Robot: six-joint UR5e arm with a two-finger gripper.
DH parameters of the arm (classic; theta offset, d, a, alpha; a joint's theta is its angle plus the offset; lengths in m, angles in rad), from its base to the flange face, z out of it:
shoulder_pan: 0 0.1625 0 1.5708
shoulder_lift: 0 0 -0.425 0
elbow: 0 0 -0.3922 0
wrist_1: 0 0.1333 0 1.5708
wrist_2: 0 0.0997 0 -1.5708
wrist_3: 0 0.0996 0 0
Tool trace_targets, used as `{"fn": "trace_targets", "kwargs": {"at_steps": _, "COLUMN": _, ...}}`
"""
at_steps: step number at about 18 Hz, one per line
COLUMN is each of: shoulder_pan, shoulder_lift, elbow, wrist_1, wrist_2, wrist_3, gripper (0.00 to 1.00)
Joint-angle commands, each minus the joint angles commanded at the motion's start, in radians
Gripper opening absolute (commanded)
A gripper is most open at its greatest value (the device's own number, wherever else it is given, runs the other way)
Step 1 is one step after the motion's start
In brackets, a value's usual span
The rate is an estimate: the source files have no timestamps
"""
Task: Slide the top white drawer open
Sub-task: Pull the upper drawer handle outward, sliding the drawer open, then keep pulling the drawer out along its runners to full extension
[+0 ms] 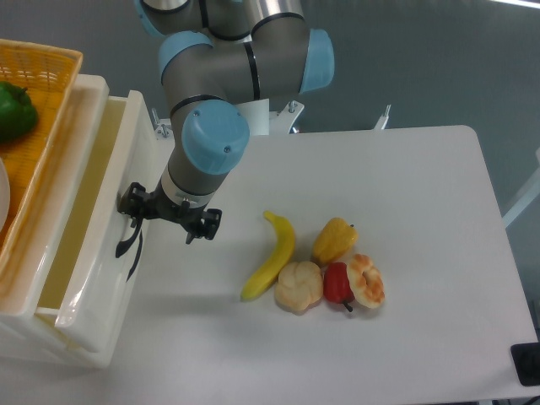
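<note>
So what we're looking at: the pincer [169, 218] sits right at the front face of the top white drawer [110, 245], with one finger over by the curved black handle [129, 240] and the other hanging out over the counter [405, 211]. The drawer lies immediately to the camera-left of the pincer, and its long axis runs from the far end of the cabinet toward the near edge of the picture, so the handle runs roughly along that same line and the slide direction is straight out to camera-right, over the counter. The fingers look spread with a gap between them, though we honestly can't tell if the left one is hooked on the handle or just touching beside it (it's all black on black there). The drawer already looks pulled out a little way, going by how much of its yellowish inside we can see from above, and as far as we can see there's nothing in it. Up on top of the cabinet sits the orange wicker basket [46, 93], holding a green pepper [14, 111]. Out on the counter, well clear of the drawer front, there's a banana [272, 256], a yellow pepper [334, 240], and a little cluster of other toy food next to them.
</note>
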Motion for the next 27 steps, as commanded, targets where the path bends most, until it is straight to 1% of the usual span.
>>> {"fn": "trace_targets", "kwargs": {"at_steps": 3, "shoulder_pan": 0.003, "shoulder_lift": 0.0, "elbow": 0.0, "wrist_1": 0.0, "wrist_2": 0.006, "wrist_3": 0.002, "gripper": 1.0}}
{"fn": "trace_targets", "kwargs": {"at_steps": 5, "shoulder_pan": 0.003, "shoulder_lift": 0.002, "elbow": 0.0, "wrist_1": 0.0, "wrist_2": 0.053, "wrist_3": 0.003, "gripper": 1.0}}
{"fn": "trace_targets", "kwargs": {"at_steps": 6, "shoulder_pan": 0.003, "shoulder_lift": 0.002, "elbow": 0.0, "wrist_1": 0.0, "wrist_2": 0.06, "wrist_3": 0.003, "gripper": 1.0}}
{"fn": "trace_targets", "kwargs": {"at_steps": 10, "shoulder_pan": 0.006, "shoulder_lift": 0.003, "elbow": 0.0, "wrist_1": 0.0, "wrist_2": 0.06, "wrist_3": 0.005, "gripper": 1.0}}
{"fn": "trace_targets", "kwargs": {"at_steps": 27, "shoulder_pan": 0.092, "shoulder_lift": 0.012, "elbow": 0.003, "wrist_1": -0.002, "wrist_2": 0.061, "wrist_3": 0.084, "gripper": 1.0}}
